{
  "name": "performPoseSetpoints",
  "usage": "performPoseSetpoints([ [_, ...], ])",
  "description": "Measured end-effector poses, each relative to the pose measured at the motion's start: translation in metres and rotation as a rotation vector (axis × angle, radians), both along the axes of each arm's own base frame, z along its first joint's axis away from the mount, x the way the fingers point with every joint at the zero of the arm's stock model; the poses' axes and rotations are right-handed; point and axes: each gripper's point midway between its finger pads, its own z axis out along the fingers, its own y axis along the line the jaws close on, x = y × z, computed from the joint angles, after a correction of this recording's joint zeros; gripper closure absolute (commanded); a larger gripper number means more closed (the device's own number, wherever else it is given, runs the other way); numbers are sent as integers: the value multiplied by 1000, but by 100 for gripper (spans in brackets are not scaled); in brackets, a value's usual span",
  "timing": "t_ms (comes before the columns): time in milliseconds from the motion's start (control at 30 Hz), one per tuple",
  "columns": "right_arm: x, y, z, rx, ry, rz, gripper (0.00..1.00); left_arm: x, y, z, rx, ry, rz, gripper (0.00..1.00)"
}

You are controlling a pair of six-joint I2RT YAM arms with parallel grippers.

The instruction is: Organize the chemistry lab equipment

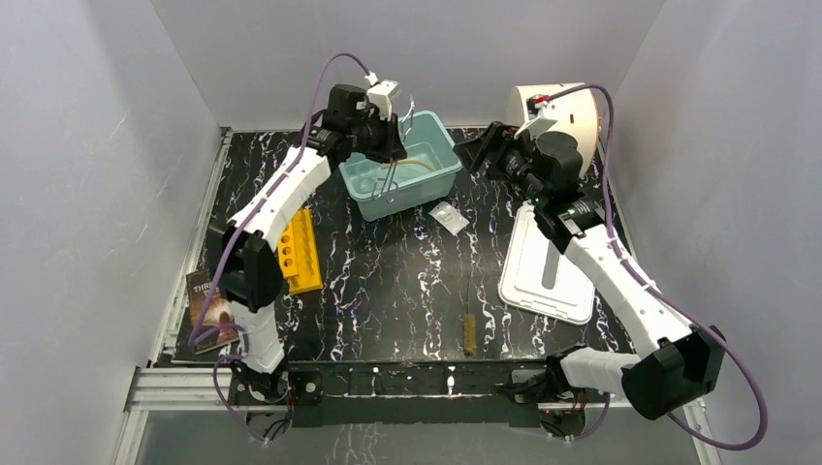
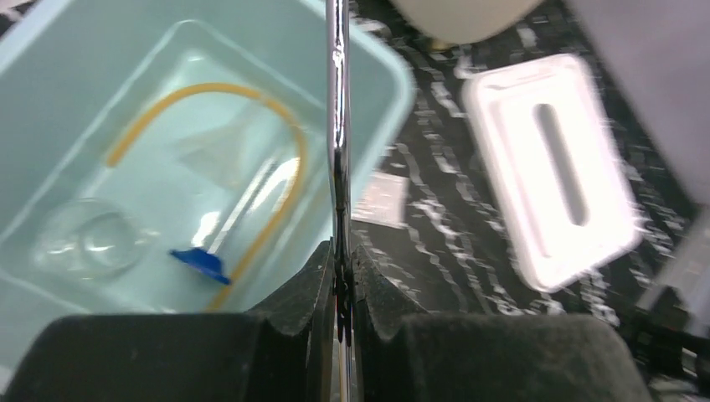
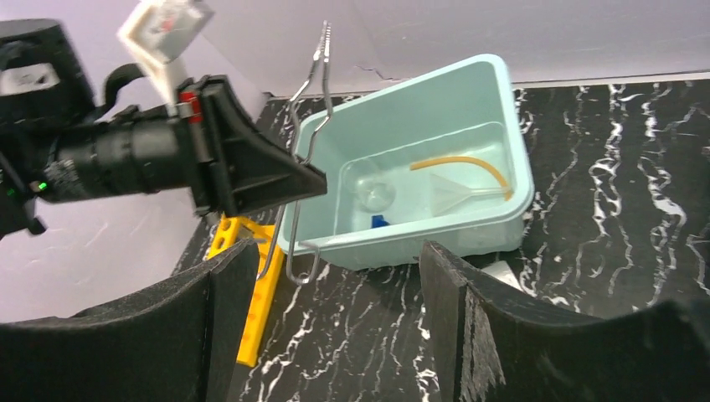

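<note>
Nearest, low in the middle of the top view, lying alone on the table (image 1: pixel 388 281): the brush (image 1: pixel 468 332), not yet gathered, well apart from the tub. At lower left, a book (image 1: pixel 208 302), no part of the job, with a yellow rack (image 1: pixel 300 250) just beyond. Right of centre, a white lid (image 1: pixel 546 266), flat, presumably set aside to keep the tub open for loading. Past that, near the tub's front corner, a small clear packet (image 1: pixel 448 217), loose. Then, upper middle, the tub (image 1: pixel 441 136) itself, serving as the collecting place and already holding, in the left wrist view, beaker (image 2: pixel 88 243), funnel (image 2: pixel 222 149), tan tube (image 2: pixel 251 92) bent in an arc, glass tube (image 2: pixel 243 205) and blue cap (image 2: pixel 201 261). At the tub's rim, the left gripper (image 2: pixel 337 268), clamped tight on the tongs (image 2: pixel 337 126), pinching both shanks together, loops down and tips up, likely for lowering in; over the inside or just outside, hard to tell. On the right of the tub, near it, the right gripper (image 3: pixel 335 322), spread wide and empty, seemingly kept clear of the drop. Farthest, upper right, a white cylinder (image 1: pixel 572 108)
</note>
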Motion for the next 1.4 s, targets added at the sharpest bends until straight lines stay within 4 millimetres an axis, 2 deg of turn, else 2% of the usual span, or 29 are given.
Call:
performPoseSetpoints([
  [133,-5,-11,-7,-59,-15,-24,22,36,10,-36,149,-22,44,100],
  [233,-6,-15,-20,-111,5,-29,22,56,11,-58,222,-35,42,100],
  [300,-8,-17,-32,-141,22,-26,22,65,13,-70,273,-51,34,100],
  [467,-17,-22,-59,-172,78,-24,22,73,17,-88,355,-70,-8,100],
  [633,-23,-23,-72,-160,119,-23,23,72,16,-89,369,-97,-65,100],
  [867,-25,-19,-74,-139,140,-7,23,65,11,-97,366,-131,-202,100],
  [1000,-27,-19,-77,-142,152,0,23,55,9,-106,360,-111,-279,100],
  [1133,-28,-18,-79,-145,161,6,23,42,10,-118,366,-71,-344,100],
  [1400,-31,-18,-79,-146,165,17,23,19,8,-156,347,64,-436,100],
])
